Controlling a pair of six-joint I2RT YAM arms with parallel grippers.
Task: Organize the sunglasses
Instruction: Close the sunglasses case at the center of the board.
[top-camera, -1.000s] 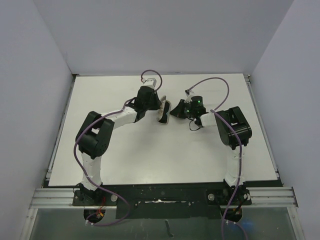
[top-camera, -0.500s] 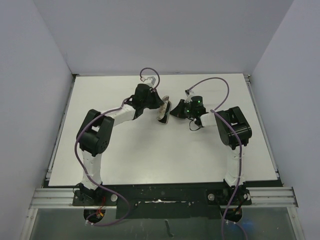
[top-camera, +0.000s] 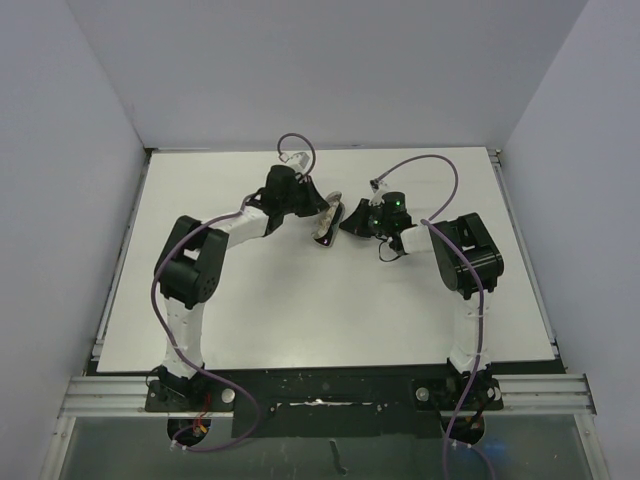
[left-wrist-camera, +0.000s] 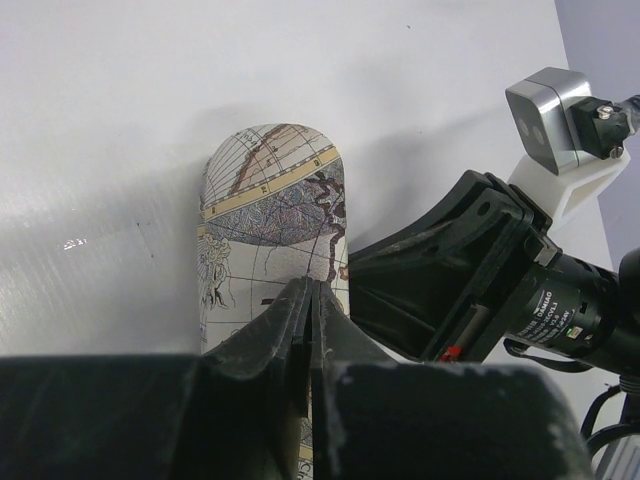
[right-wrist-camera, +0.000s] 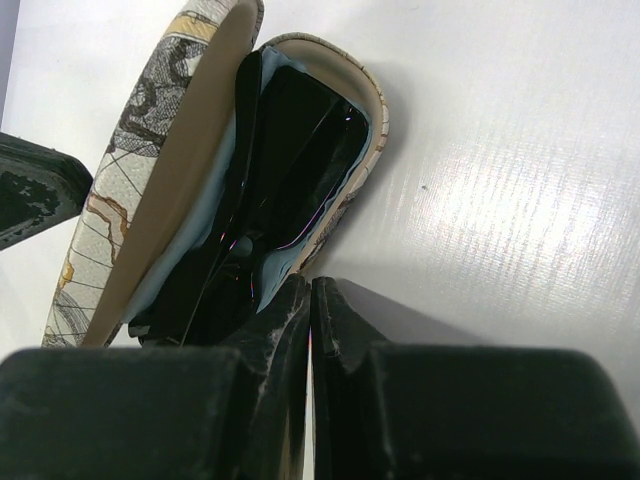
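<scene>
Black-framed dark-lens sunglasses (right-wrist-camera: 300, 150) lie inside the open oval map-print case (right-wrist-camera: 378, 115) on a light blue cloth (right-wrist-camera: 175, 265), w/ lid (left-wrist-camera: 270, 190) half up. Both clenched, empty — left gripper (left-wrist-camera: 310, 300) tips on the lid's outside, right gripper (right-wrist-camera: 310, 290) at case's right side. White table (top-camera: 300, 310).

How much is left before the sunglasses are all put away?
Done: the sunglasses lie inside the case, on the blue cloth. In hand: the left gripper, shut, leans on the outside of the lid, and the right gripper, shut, sits at the case's open edge. Left: the lid stands ajar, so it probably needs closing.
</scene>
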